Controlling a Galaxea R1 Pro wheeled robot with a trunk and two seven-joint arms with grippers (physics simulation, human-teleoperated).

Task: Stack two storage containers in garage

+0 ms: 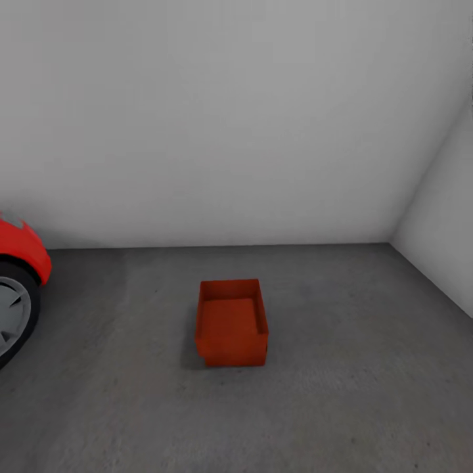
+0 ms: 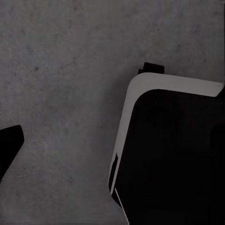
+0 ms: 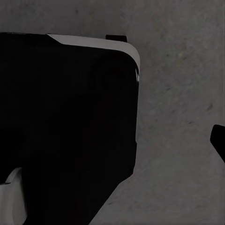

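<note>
Where the head view looks down into the garage, we see the two bins stacked at lower centre of the frame: the upper bin (image 1: 230,318) sits on the lower bin (image 1: 235,359), of which a narrow strip shows under the front edge and at the right side. Both are orange-red and open-topped, and the upper one is empty inside. The stack rests on the dark grey floor (image 1: 355,394), well apart from the walls. A white-grey back wall (image 1: 223,118) fills the upper half of the frame, and a side wall (image 1: 443,230) meets it at the right, forming a corner at middle right. At the left edge, a red car (image 1: 23,246) shows part of its bumper, with a dark tyre and grey wheel (image 1: 12,312) below it, well apart from the bins.

In the left wrist view we see rough grey floor (image 2: 61,84) and a black, white-edged part of the robot's body (image 2: 173,154); a black tip (image 2: 8,145) enters at the middle left edge. The right wrist view shows the same sort of black body (image 3: 65,126) over floor (image 3: 183,93), with a black tip (image 3: 219,138) at the right edge. We cannot tell whether either end effector is open or closed.
</note>
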